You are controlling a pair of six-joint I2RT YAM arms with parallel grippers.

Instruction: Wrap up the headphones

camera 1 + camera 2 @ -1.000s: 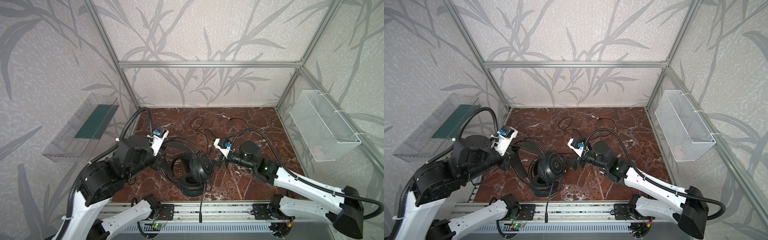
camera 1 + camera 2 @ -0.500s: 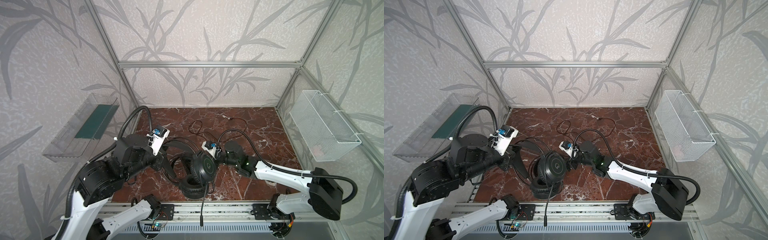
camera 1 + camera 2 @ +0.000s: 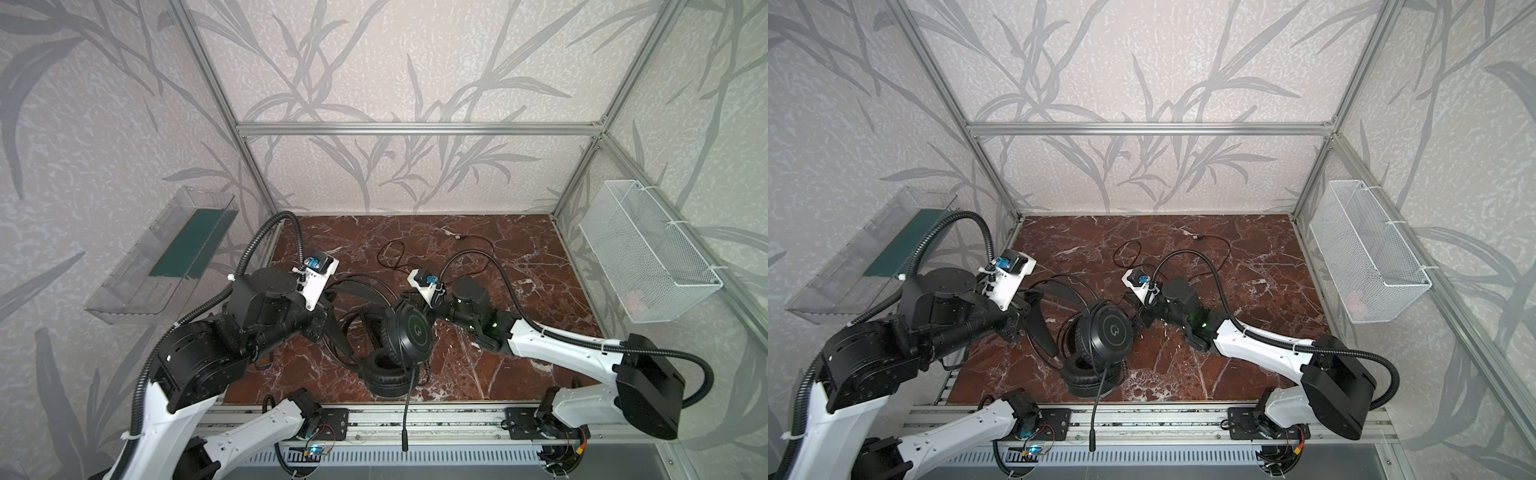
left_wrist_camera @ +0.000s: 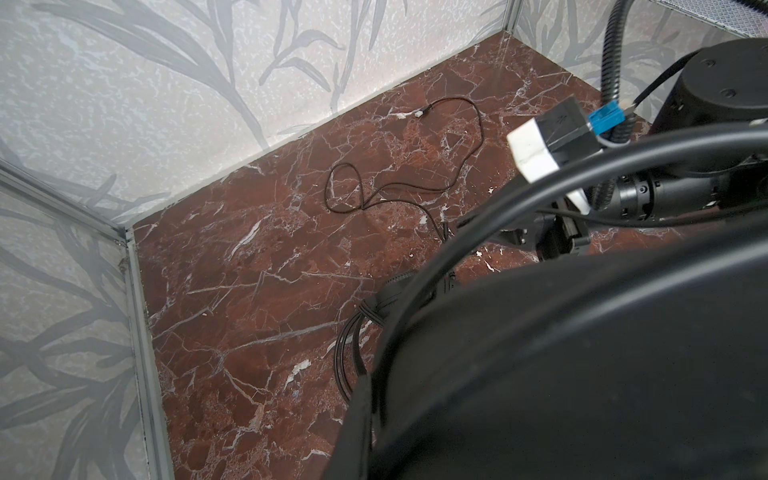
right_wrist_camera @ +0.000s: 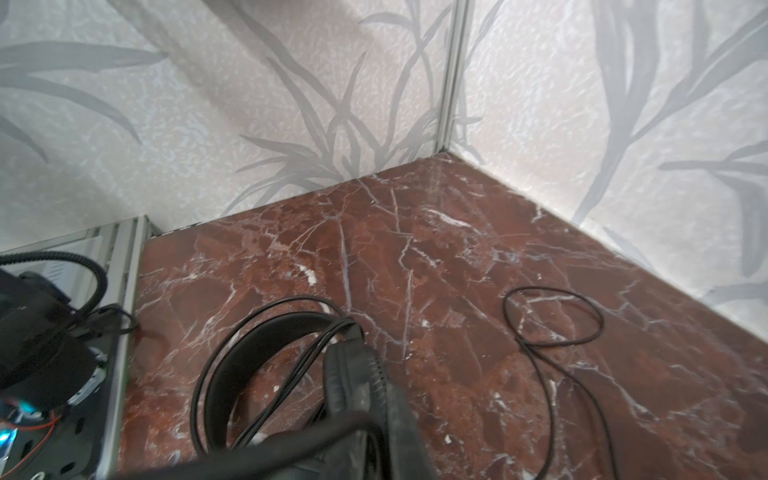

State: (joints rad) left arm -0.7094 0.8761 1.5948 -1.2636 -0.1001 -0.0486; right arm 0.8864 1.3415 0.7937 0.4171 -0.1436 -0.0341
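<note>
The black headphones [image 3: 409, 332] lie near the front middle of the marble floor. One earcup stands upright over the other earcup [image 3: 386, 378], which lies flat. Their mic boom [image 3: 406, 411] hangs over the front rail. My left gripper [image 3: 328, 322] is shut on the wide headband [image 3: 1038, 320], which fills the left wrist view and hides the jaws. My right gripper [image 5: 353, 353] is shut beside the upright earcup, with strands of the thin cable [image 5: 291, 382] running into its tip. The loose cable [image 3: 478, 245] trails to the back and loops [image 4: 345, 187] there.
A clear plastic bin [image 3: 166, 257] hangs on the left wall and a white wire basket [image 3: 648, 253] on the right wall. An aluminium rail [image 3: 457, 419] borders the front edge. Ribbed black hoses [image 3: 490, 266] arch over both arms.
My right arm has moved left up to the upright earcup and its gripper has gone from open to shut. The left gripper has kept hold of the headband.
</note>
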